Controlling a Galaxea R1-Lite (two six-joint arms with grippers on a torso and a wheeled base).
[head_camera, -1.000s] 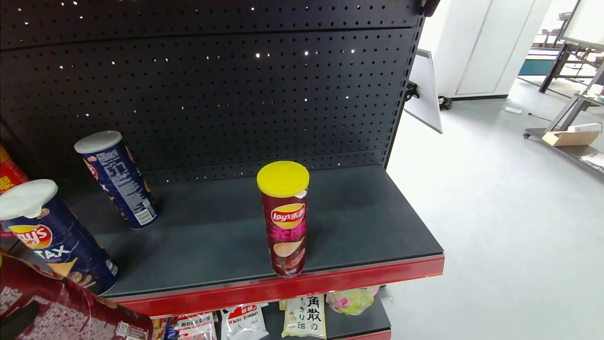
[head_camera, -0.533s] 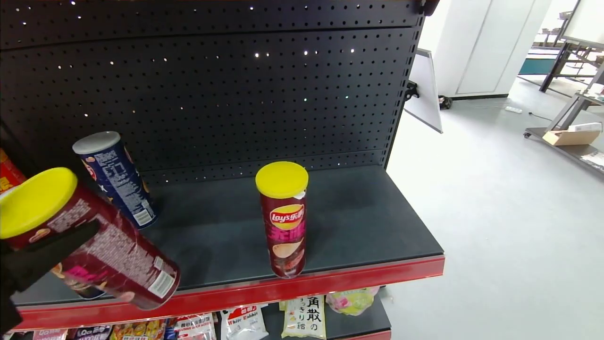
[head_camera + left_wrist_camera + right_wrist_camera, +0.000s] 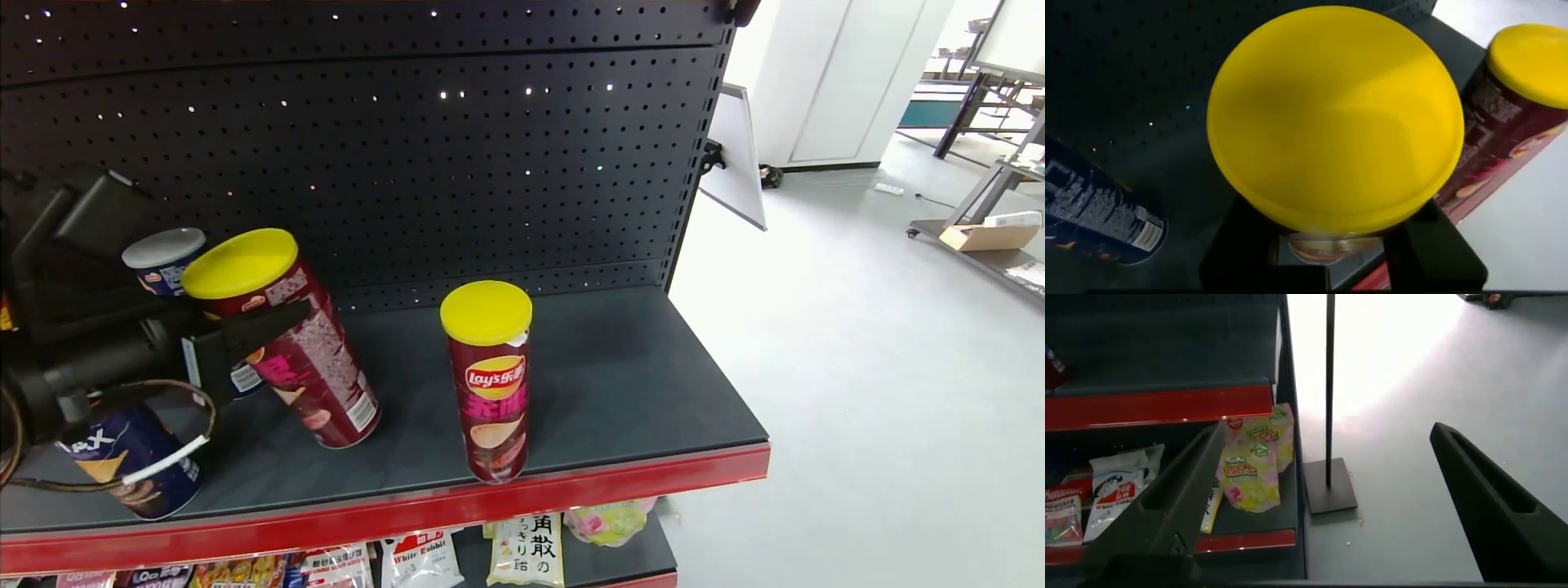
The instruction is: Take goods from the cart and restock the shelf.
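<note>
My left gripper (image 3: 253, 327) is shut on a maroon chip can with a yellow lid (image 3: 314, 367), gripping it just under the lid. The can leans left over the dark shelf board (image 3: 620, 384), its base low near the surface. In the left wrist view the yellow lid (image 3: 1335, 114) sits above the gripper (image 3: 1331, 249). A second maroon can (image 3: 490, 384) (image 3: 1511, 106) stands upright near the red front edge, to the right of the held one. My right gripper (image 3: 1331, 506) hangs open and empty, low beside the shelf unit.
Two blue chip cans stand on the shelf's left: one at the back (image 3: 159, 257) (image 3: 1094, 212), one at the front (image 3: 135, 461). Black pegboard (image 3: 408, 163) backs the shelf. Snack bags (image 3: 522, 547) (image 3: 1253, 469) fill the lower shelf. Open floor (image 3: 857, 367) lies right.
My left arm has carried the maroon can back and to the right, from the shelf's front left corner to between the back blue can and the standing maroon can.
</note>
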